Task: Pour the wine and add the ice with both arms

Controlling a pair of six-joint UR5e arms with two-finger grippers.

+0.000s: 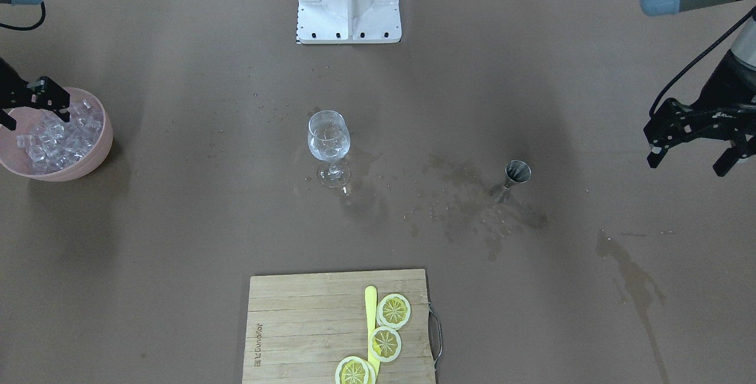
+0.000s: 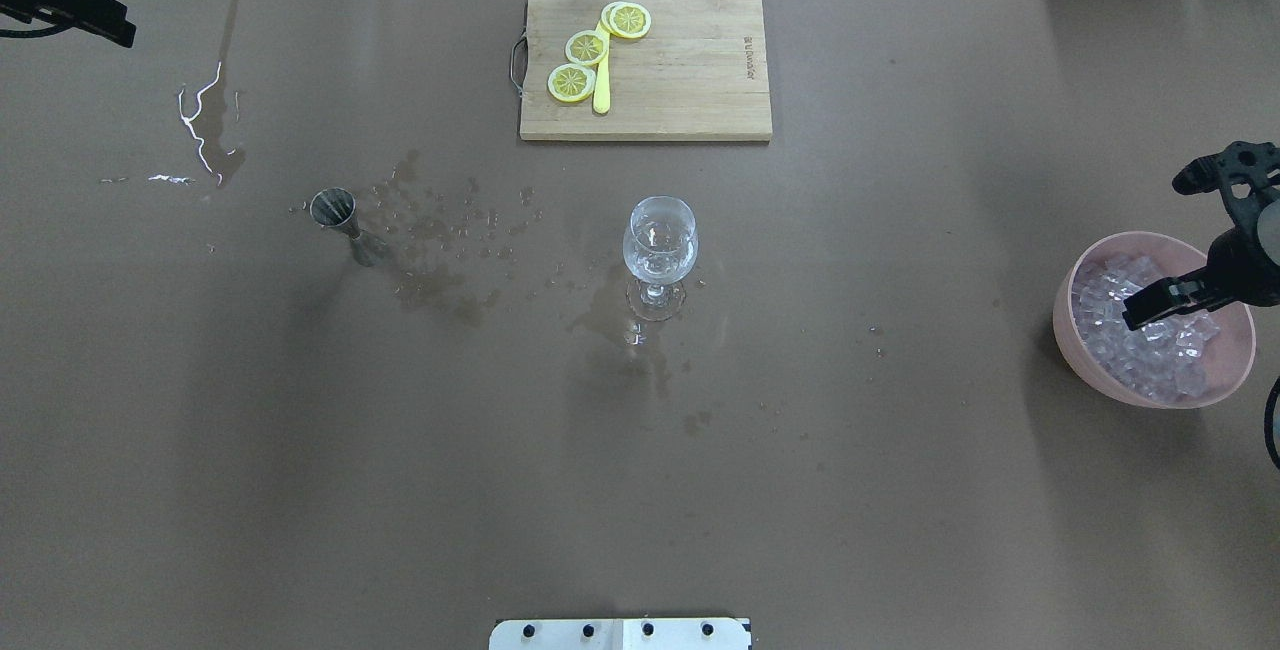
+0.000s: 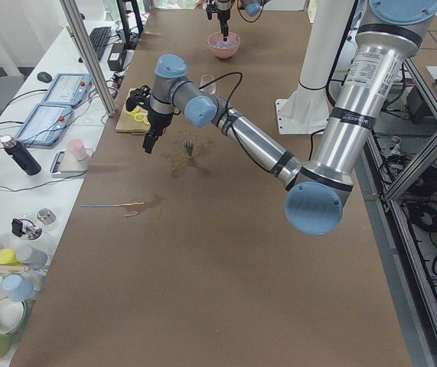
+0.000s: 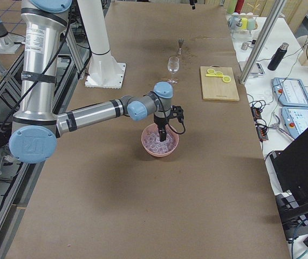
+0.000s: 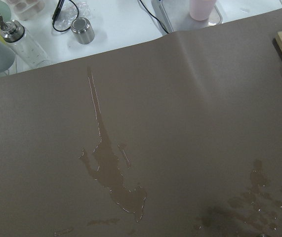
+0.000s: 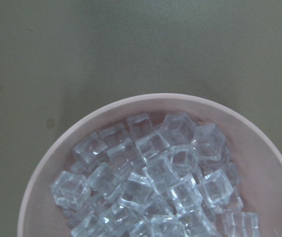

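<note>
Brown counter (image 1: 177, 254). Wine (image 1: 328, 146) sits in the glass (image 1: 333, 176); ice (image 1: 56, 142) heaped well apart from it, under spread right fingers (image 1: 56, 100). Left fingers (image 1: 658, 142) spread, opposite side. We fear slick cubes slipping mid-carry.

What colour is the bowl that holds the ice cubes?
Pale pink. The bowl shows best in the right wrist-mounted view.

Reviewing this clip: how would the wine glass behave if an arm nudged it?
The wine glass probably tips easily: a wide bowl on a thin stem and small foot. It looks like thin clear glass, so likely fragile. Its foot stands by a wet patch, so it might slide if pushed low.
</note>
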